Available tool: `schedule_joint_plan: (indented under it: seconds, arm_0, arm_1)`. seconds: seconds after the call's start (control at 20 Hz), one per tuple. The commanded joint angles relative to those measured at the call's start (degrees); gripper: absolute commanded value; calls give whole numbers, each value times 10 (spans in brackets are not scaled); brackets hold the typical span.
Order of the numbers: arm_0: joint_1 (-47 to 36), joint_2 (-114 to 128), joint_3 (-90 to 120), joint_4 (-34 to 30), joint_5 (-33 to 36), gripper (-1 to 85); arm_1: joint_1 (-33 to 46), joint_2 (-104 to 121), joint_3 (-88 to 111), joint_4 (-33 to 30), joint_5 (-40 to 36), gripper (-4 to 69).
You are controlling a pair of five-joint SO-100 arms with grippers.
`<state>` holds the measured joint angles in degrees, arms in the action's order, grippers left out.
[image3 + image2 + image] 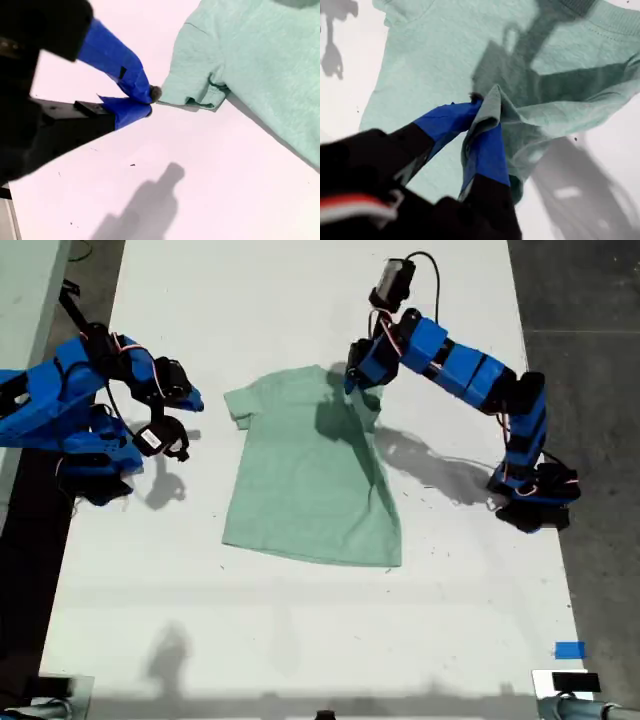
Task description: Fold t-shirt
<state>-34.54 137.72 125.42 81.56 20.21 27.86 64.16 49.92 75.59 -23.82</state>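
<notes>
A: Where does the t-shirt (305,475) lie?

B: It lies on the white table (300,640), near the middle of the exterior view. Its body is mostly flat, with the hem toward the bottom of that view and the collar toward the top. One short sleeve lies spread toward the exterior view's left. The sleeve and shoulder on the exterior view's right are drawn up into a raised fold.

A: What raises that fold?

B: My first tool (362,380), on the arm that reaches in from the exterior view's right. In the first wrist view its blue-taped fingers (490,150) are clamped on a bunched ridge of the mint fabric, so the tool (482,112) is closed and gripping the t-shirt (430,60). The cloth hangs from the pinch and casts a dark shadow on the shirt body beneath.

A: And my second tool?

B: My second tool (185,405) is on the arm at the exterior view's left, above bare table and apart from the shirt in that view. In the second wrist view its blue tips (142,90) nearly meet, with nothing between them; the tool (147,100) is closed and empty. The tips are just beside the edge of the spread sleeve (192,80); whether they touch it cannot be told.

A: What else appears on the table?

B: A small piece of blue tape (569,650) sits near the lower corner on the exterior view's right, well apart from the shirt.
</notes>
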Motion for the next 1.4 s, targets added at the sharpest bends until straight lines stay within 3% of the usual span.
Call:
schedule_joint_plan:
  seconds: [0.0,0.25,0.35,0.45,0.5,0.9,1.0,1.05,1.1,1.35]
  arm_0:
    - [-3,-1,-12,-7,4,0]
    - [-2,-1,-4,-12,3,0]
    - [-3,0,-2,-12,4,0]
    - [-3,1,1,-12,4,0]
    - [-4,1,2,-13,3,0]
    - [-4,1,2,-24,1,50]
    - [-11,1,2,-24,4,47]
    - [-18,0,0,-24,9,0]
    - [-24,-6,-7,-24,15,0]
    - [-64,-121,-100,-37,64,0]
  arm_1:
    - [-13,-25,-43,-44,9,-9]
    - [-27,-121,-48,-123,24,-9]
    - [-31,-127,-59,-120,21,1]
    - [-33,-120,-115,-51,0,320]
    - [-32,-91,-115,-31,-10,336]
    - [16,131,-71,142,-50,233]
    - [22,207,35,143,-55,167]
    - [22,245,91,142,-55,123]
    - [20,283,145,137,-60,49]
    - [-11,441,383,112,-23,2]
